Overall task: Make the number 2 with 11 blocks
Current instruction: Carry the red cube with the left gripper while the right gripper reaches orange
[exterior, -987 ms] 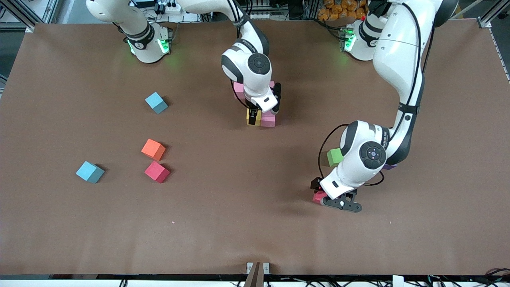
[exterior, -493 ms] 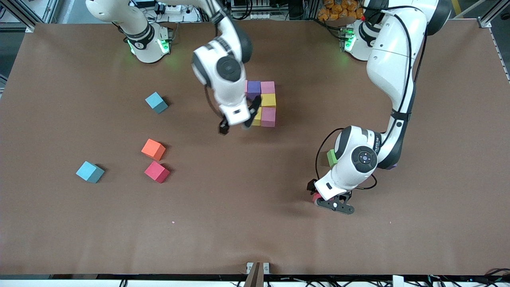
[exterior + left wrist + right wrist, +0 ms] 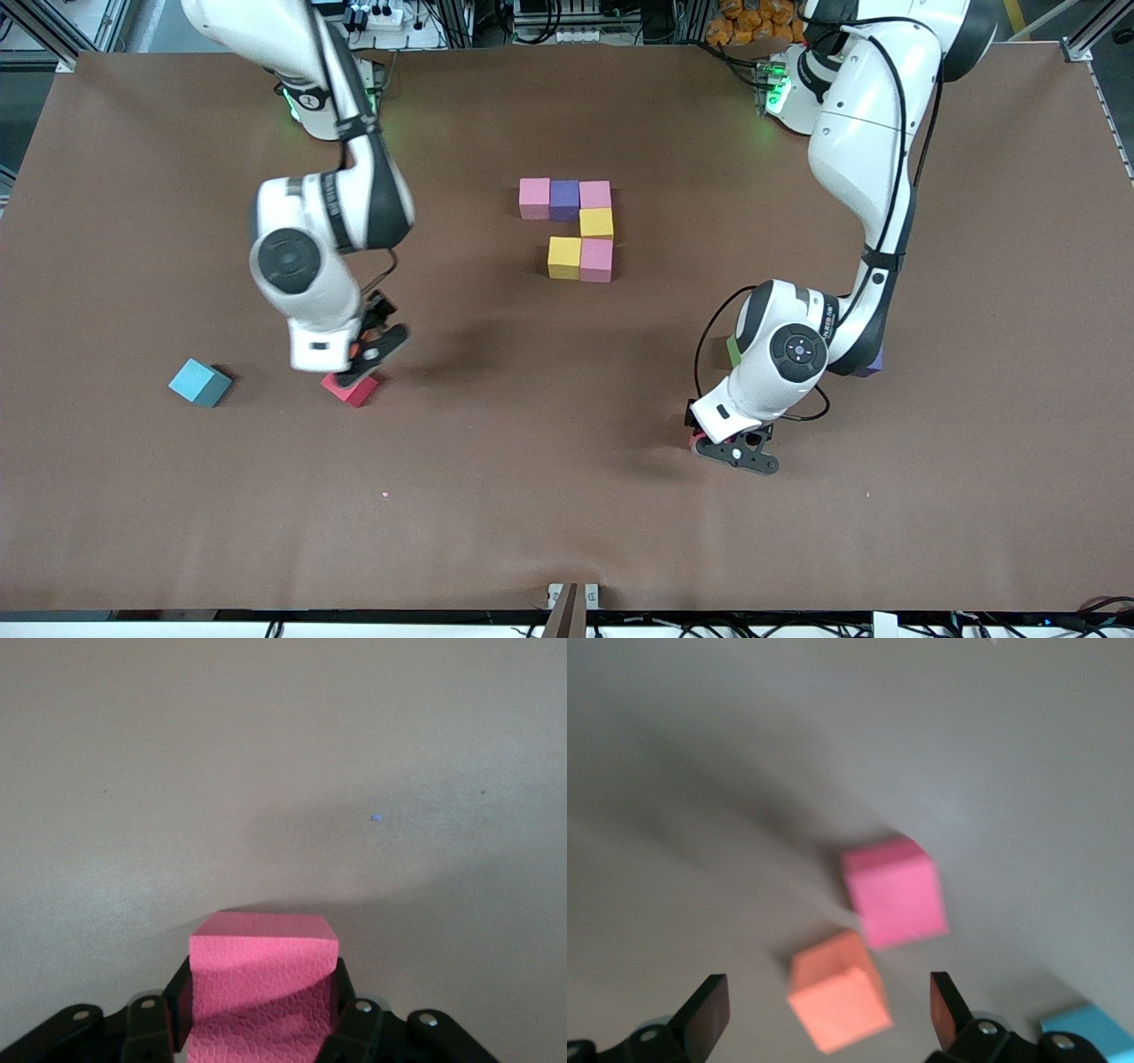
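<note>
Six blocks of the number 2 (image 3: 574,228) are down in the middle of the table: a top row of pink (image 3: 534,197), purple (image 3: 564,198) and pink (image 3: 595,194), a yellow block (image 3: 597,222) under that last pink one, then a yellow (image 3: 564,257) and pink (image 3: 597,260) pair touching in the third row, so I'd say a bit over half is built and five blocks are left. The left gripper (image 3: 266,1028) sits low at the table, toward the left arm's end and nearer the front camera than the digit, its fingers pinching a red block (image 3: 263,979). The right gripper (image 3: 824,1005) hangs spread wide over an orange block (image 3: 837,992) and another red block (image 3: 350,387), toward the right arm's end. A green block (image 3: 733,350) peeks out by the left arm, and a teal cube (image 3: 200,382) lies apart
</note>
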Robot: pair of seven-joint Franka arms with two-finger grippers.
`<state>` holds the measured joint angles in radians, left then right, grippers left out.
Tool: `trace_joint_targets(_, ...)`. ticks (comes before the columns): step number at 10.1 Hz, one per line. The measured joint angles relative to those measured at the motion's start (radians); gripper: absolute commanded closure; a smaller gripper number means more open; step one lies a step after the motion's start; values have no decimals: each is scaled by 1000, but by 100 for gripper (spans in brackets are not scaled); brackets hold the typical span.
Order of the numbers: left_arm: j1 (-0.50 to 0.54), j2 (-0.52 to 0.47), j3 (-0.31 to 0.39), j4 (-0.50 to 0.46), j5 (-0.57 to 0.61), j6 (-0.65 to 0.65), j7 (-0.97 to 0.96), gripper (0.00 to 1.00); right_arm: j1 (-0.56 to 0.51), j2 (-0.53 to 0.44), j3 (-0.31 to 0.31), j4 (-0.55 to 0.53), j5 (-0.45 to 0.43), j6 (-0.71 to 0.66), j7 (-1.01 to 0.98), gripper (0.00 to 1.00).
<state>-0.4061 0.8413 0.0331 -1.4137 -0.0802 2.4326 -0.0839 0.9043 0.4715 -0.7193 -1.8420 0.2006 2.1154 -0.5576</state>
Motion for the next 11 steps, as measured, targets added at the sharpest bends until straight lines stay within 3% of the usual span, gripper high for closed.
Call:
trace_joint_targets(3,-26,-6,-42,6,64,1,-262,100,-163,3,0,-48,2,59,-4,0)
trace_joint_targets(7,-64,-40,-152,8,113,-10,-639,100,-198,-6,-14,-132,176,70,44,0)
trace_joint_targets(11,-154,-84,-204,7,224,-101,-1116,100,-120,-21,-11,-149,187,94,508,0)
